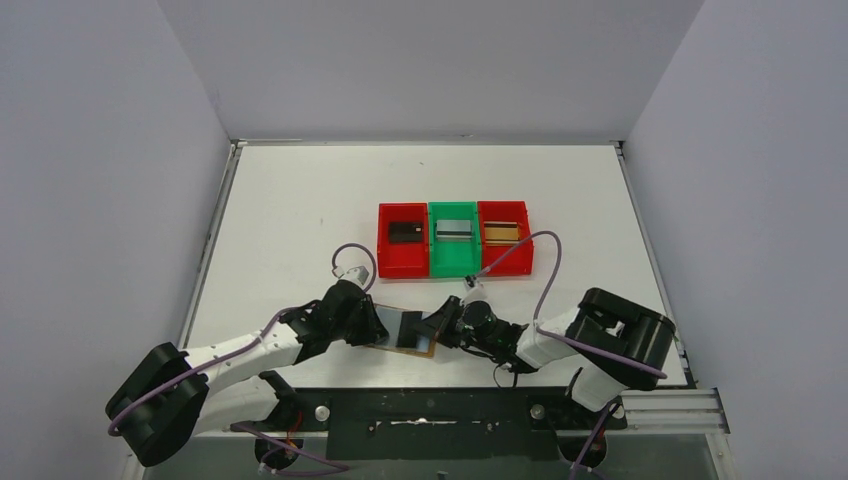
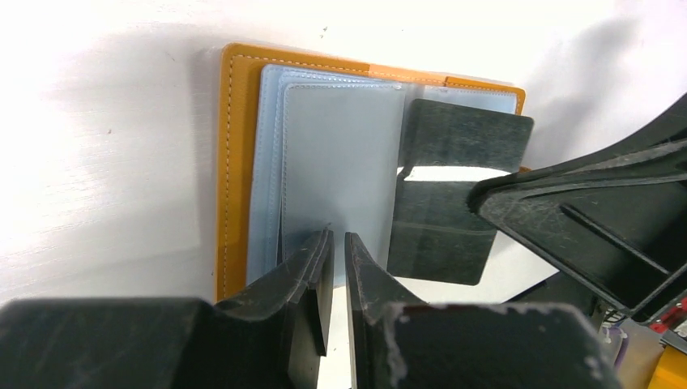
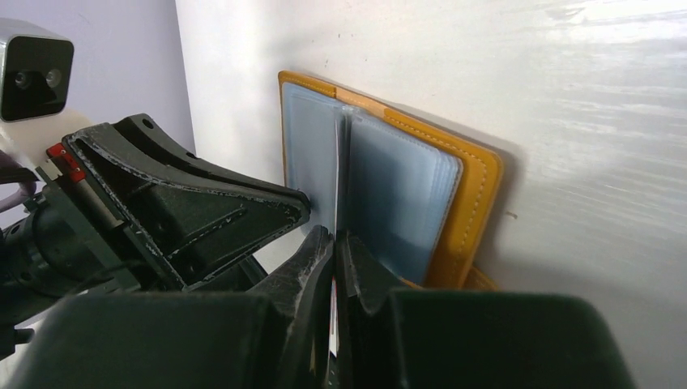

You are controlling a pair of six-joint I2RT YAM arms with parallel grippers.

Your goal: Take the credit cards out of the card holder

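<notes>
Between the two arms, on the surface [image 1: 290,210], the card holder [image 2: 231,162] lay open, its long axis running away from the left end effector [image 2: 339,251]. That one's fingers stood narrow at the near edge of a pale sleeve [image 2: 340,154]. The right end effector [image 3: 334,247] was pinched on a dark leaf [image 2: 454,219] at the holder's right-arm side; card or sleeve could not be told. A black card [image 1: 404,232], a silver card [image 1: 454,229] and a gold card [image 1: 500,232] lay in the bins [image 1: 400,265] beyond.
</notes>
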